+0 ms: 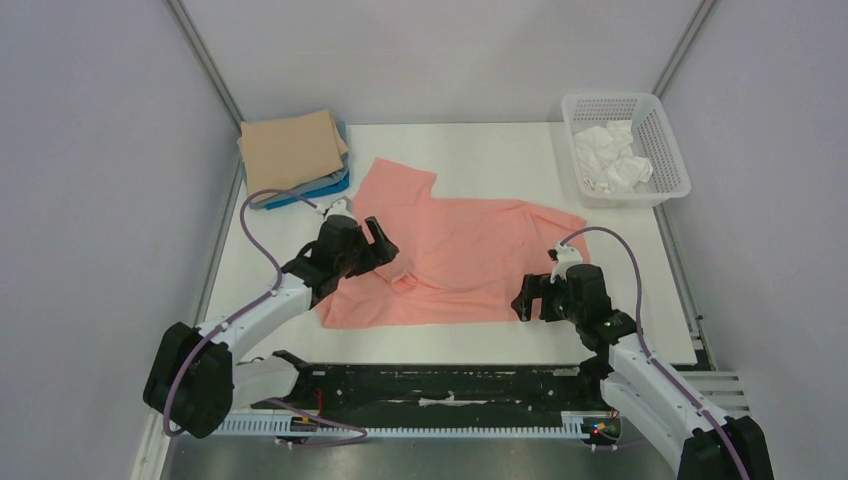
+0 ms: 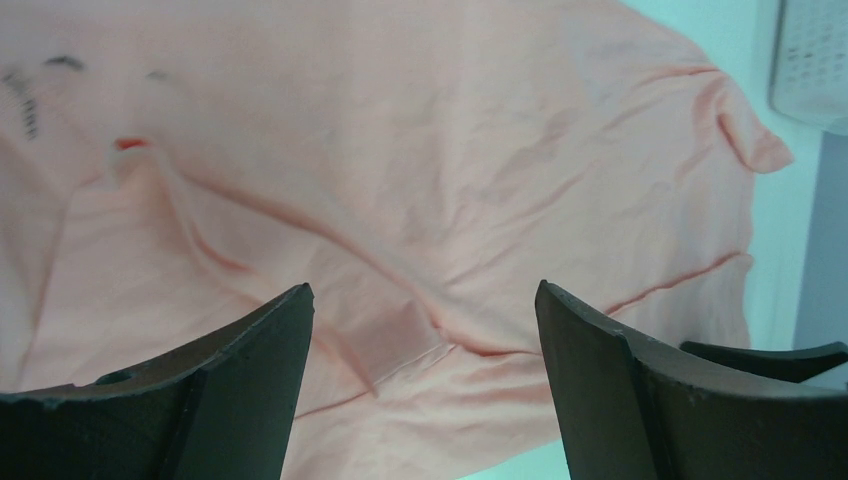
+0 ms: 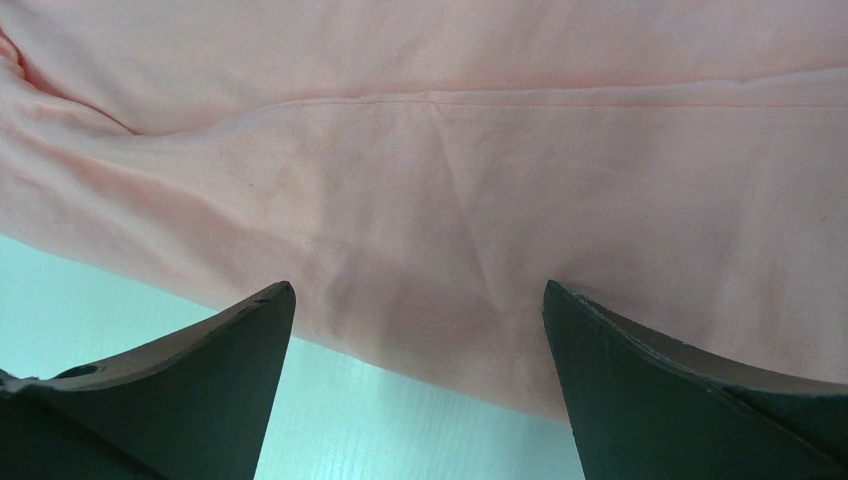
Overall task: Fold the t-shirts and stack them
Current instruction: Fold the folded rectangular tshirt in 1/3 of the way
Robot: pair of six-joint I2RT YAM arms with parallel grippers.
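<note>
A salmon-pink t-shirt [image 1: 450,250] lies spread and wrinkled on the white table, also in the left wrist view [image 2: 420,180] and the right wrist view [image 3: 480,170]. A stack of folded t-shirts [image 1: 292,152], tan on top with grey and blue beneath, sits at the back left corner. My left gripper [image 1: 385,243] is open over the shirt's left side near the collar, its fingers [image 2: 250,390] wide apart. My right gripper [image 1: 520,300] is open at the shirt's near right hem, its fingers [image 3: 640,380] straddling the cloth edge.
A white mesh basket [image 1: 662,128] with crumpled white cloth [image 1: 612,160] stands at the back right. Bare table [image 1: 500,150] lies behind the shirt. The black rail with the arm bases [image 1: 440,385] runs along the near edge. Grey walls enclose the sides.
</note>
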